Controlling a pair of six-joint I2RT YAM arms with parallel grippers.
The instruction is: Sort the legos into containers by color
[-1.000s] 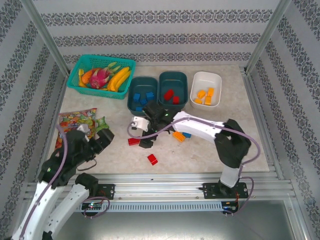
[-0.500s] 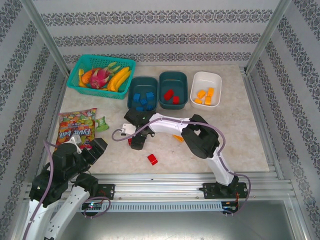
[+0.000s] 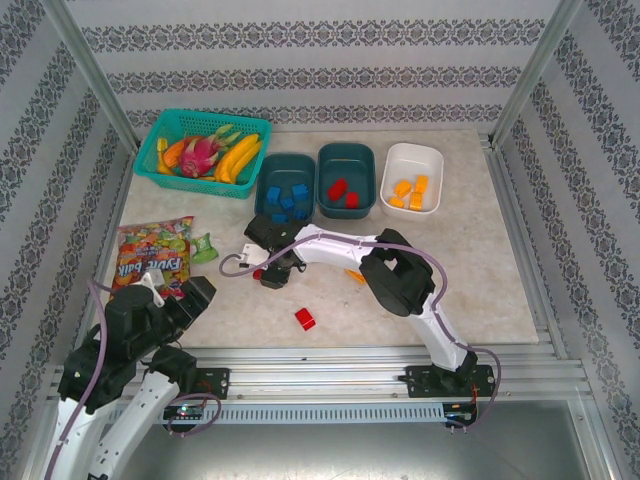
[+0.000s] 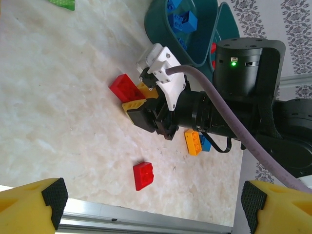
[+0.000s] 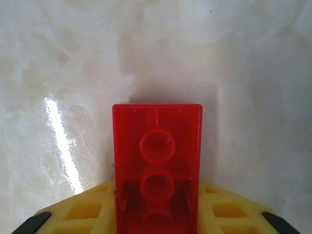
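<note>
A: Left end effector [image 4: 153, 195] spread wide, empty, by the near edge. The right one?

B: Right end effector [image 5: 156, 219] clenched on small red plastic lego brick [image 5: 157, 146], low on the pale surface [image 3: 470, 260], left of centre. Advice: lift straight, clear the loose bricks, release low into the middle dark teal plastic tub [image 3: 347, 148] holding reds.

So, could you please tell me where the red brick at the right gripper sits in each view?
Top external: red brick, left of centre.
Left wrist: above and left of centre.
Right wrist: bottom centre.
Shared landmark: right gripper flanking it.
</note>
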